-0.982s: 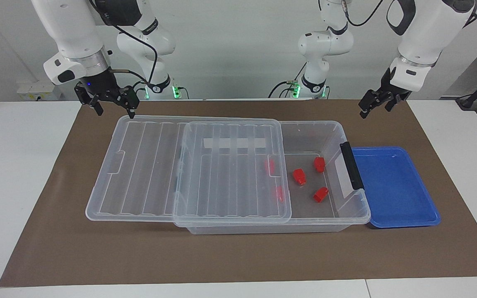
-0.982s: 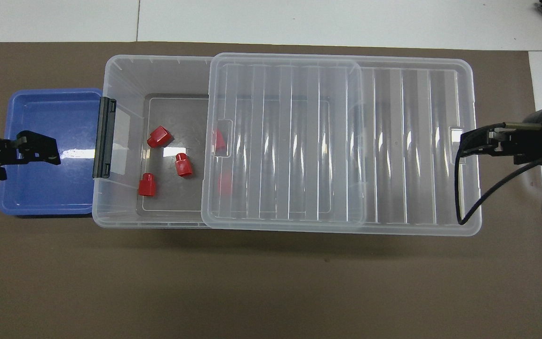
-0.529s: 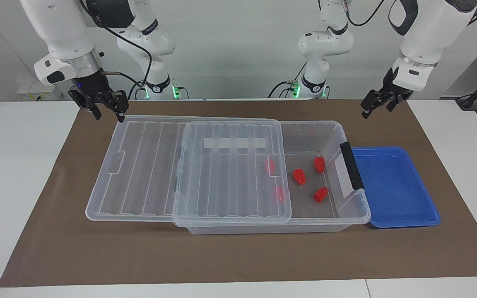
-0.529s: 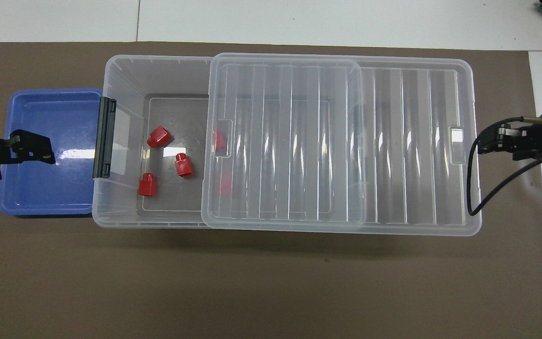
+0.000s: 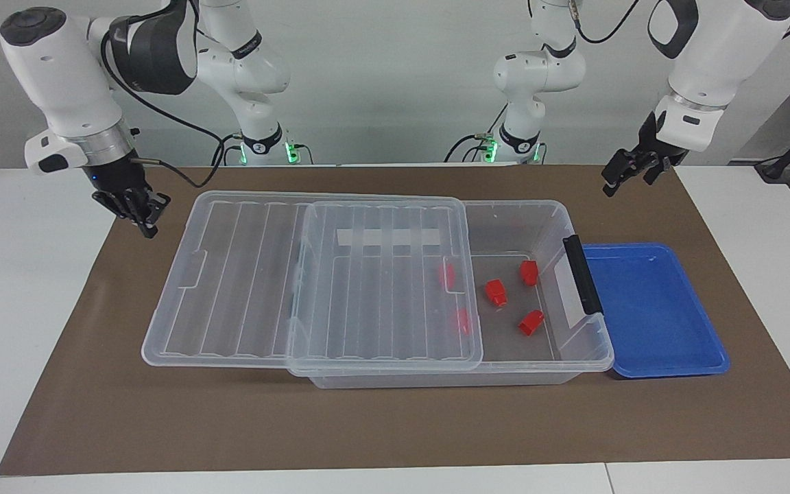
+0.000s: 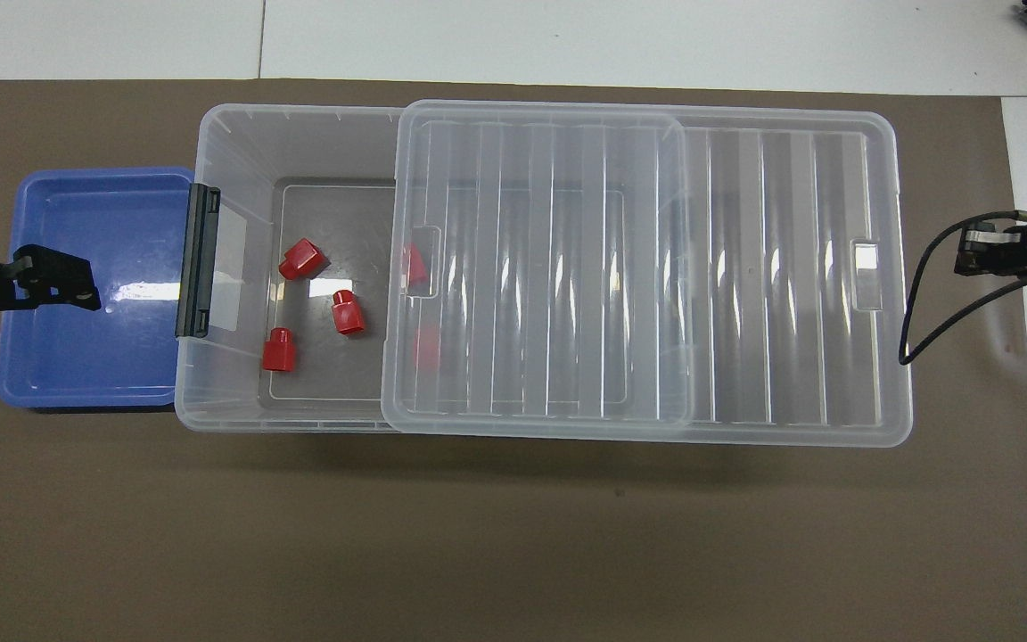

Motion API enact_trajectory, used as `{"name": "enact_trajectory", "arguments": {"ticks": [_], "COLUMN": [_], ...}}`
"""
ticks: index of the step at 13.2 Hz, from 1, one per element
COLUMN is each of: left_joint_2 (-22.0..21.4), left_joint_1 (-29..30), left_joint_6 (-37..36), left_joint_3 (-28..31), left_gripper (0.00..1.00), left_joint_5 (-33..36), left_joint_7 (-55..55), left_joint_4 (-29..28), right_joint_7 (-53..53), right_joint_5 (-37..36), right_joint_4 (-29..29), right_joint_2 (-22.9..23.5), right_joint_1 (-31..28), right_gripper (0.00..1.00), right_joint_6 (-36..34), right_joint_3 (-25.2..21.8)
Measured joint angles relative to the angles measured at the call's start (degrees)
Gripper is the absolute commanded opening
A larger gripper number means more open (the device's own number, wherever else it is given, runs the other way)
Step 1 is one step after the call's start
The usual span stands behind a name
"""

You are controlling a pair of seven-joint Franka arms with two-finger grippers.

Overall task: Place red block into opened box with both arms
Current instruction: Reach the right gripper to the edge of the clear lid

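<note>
Three red blocks (image 5: 496, 291) lie in plain sight on the floor of the box (image 5: 551, 221), in its uncovered end near the black latch (image 5: 581, 273), while two more show only as dim red smears through the ribbed lid (image 5: 313, 274) that is slid toward the right arm's end. The right gripper (image 5: 142, 221) hangs over the brown mat (image 5: 395, 425) just off the lid's corner, fingers pinched together on nothing. The left gripper (image 5: 620, 180), partly cut off in the overhead view, hangs with spread, empty fingers over the blue tray (image 5: 655, 309).

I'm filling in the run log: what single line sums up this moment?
red blocks: in box, lid slid partway | blue tray: empty | left gripper: open, raised | right gripper: shut, empty, over mat
</note>
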Motion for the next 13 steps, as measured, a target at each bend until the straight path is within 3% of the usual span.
{"name": "enact_trajectory", "arguments": {"ticks": [13], "left_joint_2": [0.00], "left_joint_1": [0.08], "left_joint_6": [0.00], "left_joint_3": [0.56], "left_gripper": [1.00], "left_joint_5": [0.00], "left_joint_7": [-0.02], "left_joint_4": [0.00], "right_joint_7": [-2.11], "right_joint_5": [0.00], "right_joint_4": [-5.67], "right_joint_2": [4.43], "right_joint_1": [-2.57], "right_gripper": [0.00], "right_joint_6": [9.22], "right_joint_3": [0.20]}}
